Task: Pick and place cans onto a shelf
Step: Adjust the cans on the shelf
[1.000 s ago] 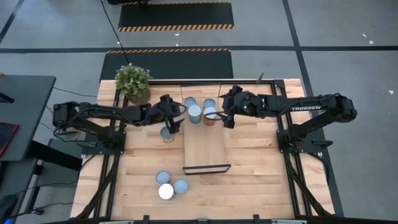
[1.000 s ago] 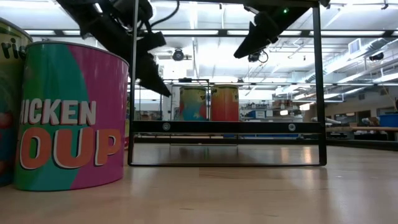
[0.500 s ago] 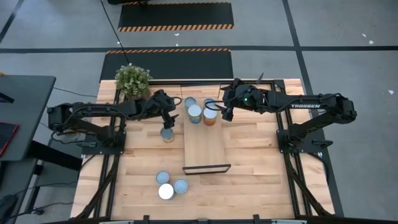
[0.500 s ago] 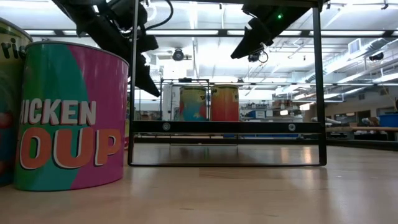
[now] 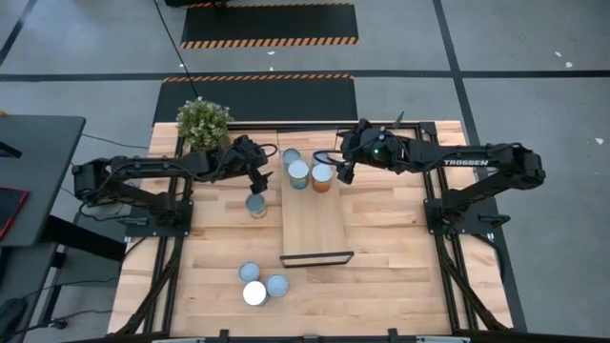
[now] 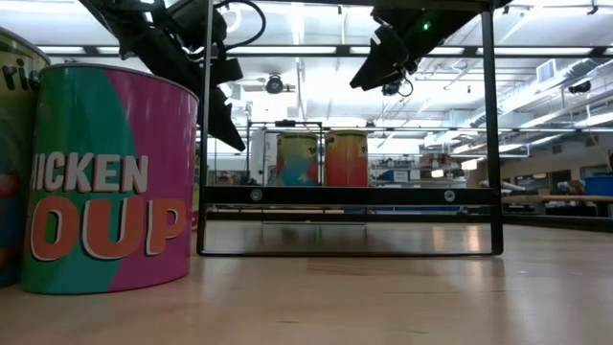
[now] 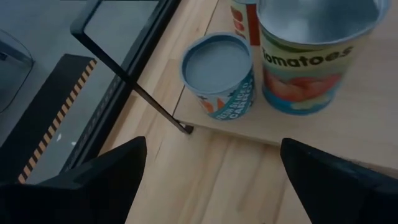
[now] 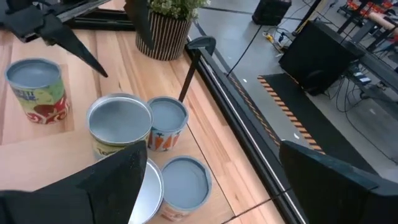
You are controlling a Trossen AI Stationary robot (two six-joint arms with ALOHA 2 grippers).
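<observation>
Here one can [image 5: 256,204] stands below left hand [image 5: 261,177].

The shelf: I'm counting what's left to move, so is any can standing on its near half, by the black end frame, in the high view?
No. The shelf's near half is bare board; its cans all cluster at the far end.

Eight cans in all: four clustered [image 5: 298,171] at the 12 o'clock end of the one shelf [image 5: 316,229], a single can [image 5: 257,204] on the table at the shelf's 9 o'clock, and three grouped [image 5: 255,286] toward the table's 7 o'clock. One potted plant [image 5: 204,125] stands at 11 o'clock, and two arms [image 5: 477,164] reach in
</observation>
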